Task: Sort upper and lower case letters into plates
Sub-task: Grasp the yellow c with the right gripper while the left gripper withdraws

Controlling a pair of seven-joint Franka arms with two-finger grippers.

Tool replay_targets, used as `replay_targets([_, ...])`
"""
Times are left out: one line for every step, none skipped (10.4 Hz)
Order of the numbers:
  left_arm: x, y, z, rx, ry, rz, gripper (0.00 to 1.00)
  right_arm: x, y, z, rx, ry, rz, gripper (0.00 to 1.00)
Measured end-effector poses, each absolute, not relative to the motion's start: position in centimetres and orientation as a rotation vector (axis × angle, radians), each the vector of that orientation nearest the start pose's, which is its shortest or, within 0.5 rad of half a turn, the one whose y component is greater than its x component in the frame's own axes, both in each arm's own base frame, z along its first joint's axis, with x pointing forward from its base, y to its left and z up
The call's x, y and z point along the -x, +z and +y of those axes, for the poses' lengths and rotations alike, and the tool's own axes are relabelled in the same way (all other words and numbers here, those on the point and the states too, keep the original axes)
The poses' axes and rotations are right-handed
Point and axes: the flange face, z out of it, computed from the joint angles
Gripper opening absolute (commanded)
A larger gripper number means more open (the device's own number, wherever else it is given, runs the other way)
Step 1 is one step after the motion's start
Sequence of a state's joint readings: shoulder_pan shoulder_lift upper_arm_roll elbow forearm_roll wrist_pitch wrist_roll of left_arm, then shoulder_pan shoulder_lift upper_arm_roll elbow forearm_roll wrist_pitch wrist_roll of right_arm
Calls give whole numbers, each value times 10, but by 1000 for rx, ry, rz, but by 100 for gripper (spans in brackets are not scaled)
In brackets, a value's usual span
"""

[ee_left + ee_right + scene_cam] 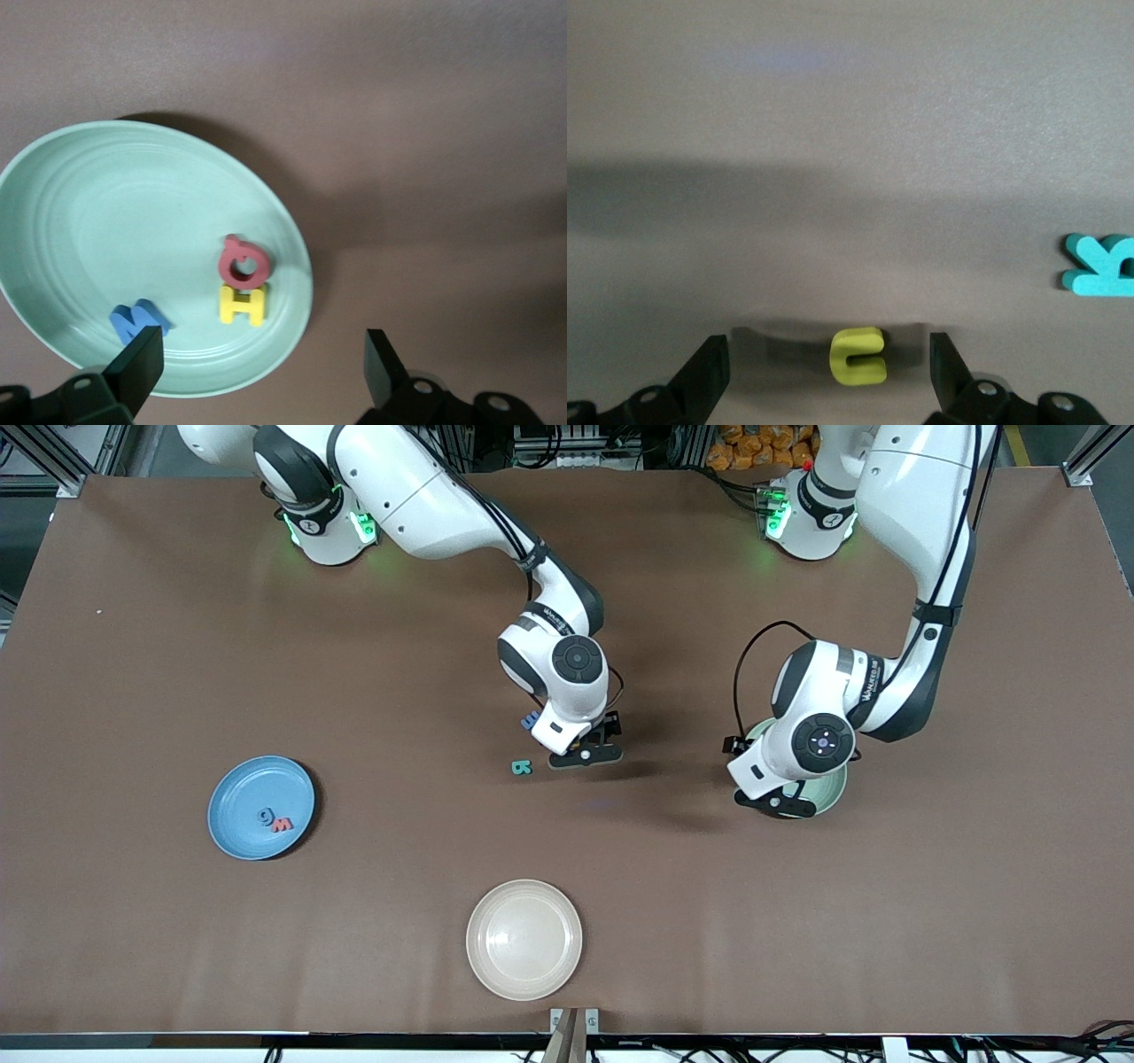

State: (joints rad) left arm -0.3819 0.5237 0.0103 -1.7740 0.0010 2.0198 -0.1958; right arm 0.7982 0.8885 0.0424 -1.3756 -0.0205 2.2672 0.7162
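My right gripper (586,758) (827,356) is low over the middle of the table, open. A small yellow letter (858,356) lies flat on the table between its fingers, untouched. A teal letter (521,767) (1101,266) lies beside it, and a blue letter (530,720) shows by the right wrist. My left gripper (776,804) (261,365) hangs open and empty over the edge of the mint green plate (829,788) (133,221). That plate holds a red letter (241,261), a yellow H (243,304) and a blue letter (137,320). The blue plate (232,797) holds a blue letter (266,816) and a red letter (282,824).
A cream-white plate (524,939) sits near the table's front edge, nearest the front camera, with nothing in it. The brown table stretches bare toward both ends.
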Motion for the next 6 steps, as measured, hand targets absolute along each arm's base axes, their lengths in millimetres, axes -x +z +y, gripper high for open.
replay_targets([-582, 248, -240, 3027, 390, 217, 100, -492, 182, 541, 3122, 19, -196, 100])
replay_targets([-580, 249, -255, 3038, 385, 154, 100, -490, 184, 538, 3124, 22, -199, 100])
replay_targets([-579, 248, -271, 3051, 382, 97, 100, -489, 185, 537, 3123, 19, -200, 100])
replay_targets([-579, 244, -288, 3053, 373, 60, 100, -489, 184, 535, 3119, 11, -199, 100])
replay_targets([-578, 241, -302, 3051, 363, 40, 100, -489, 182, 534, 3114, 2, -198, 100])
replay_targets([-579, 238, -309, 3051, 358, 34, 100, -489, 180, 532, 3113, 0, -198, 100])
